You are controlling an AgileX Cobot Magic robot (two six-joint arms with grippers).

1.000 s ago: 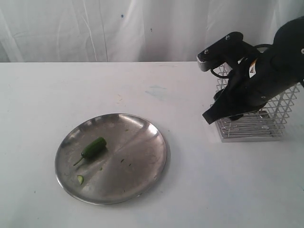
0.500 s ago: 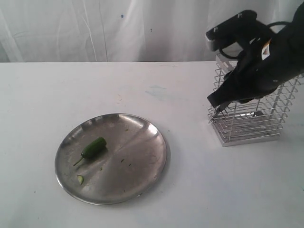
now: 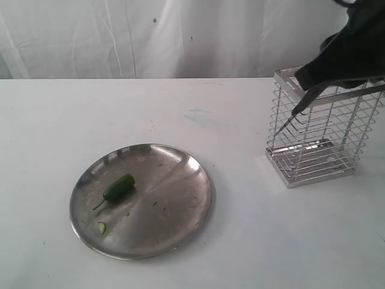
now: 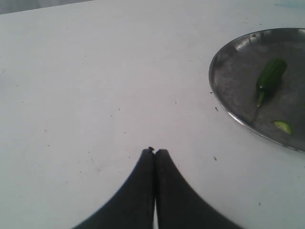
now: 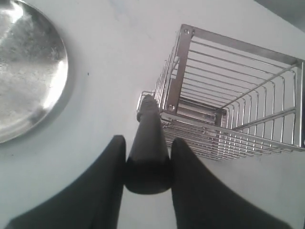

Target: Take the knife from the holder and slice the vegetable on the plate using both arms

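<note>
My right gripper [image 5: 148,142] is shut on the black handle of the knife [image 5: 146,143]. In the exterior view the gripper [image 3: 328,69] is above the silver wire holder [image 3: 316,138]. The knife's [image 3: 296,114] blade slants down in front of the holder's near-left corner, its tip beside the wire side. The dark-green vegetable [image 3: 119,187] lies on the left part of the steel plate [image 3: 174,198]. My left gripper [image 4: 155,151] is shut and empty over bare table, apart from the plate [image 4: 233,81] and vegetable [image 4: 270,76]. It is out of the exterior view.
A small loose green slice [image 3: 101,227] lies near the plate's front-left rim and shows again as a slice [image 4: 282,126] in the left wrist view. A white curtain [image 3: 150,36] closes off the back of the white table [image 3: 240,241].
My right arm has risen up and to the right, drawing the knife upward along the holder. The holder, earlier half covered by the arm, now shows almost whole.
</note>
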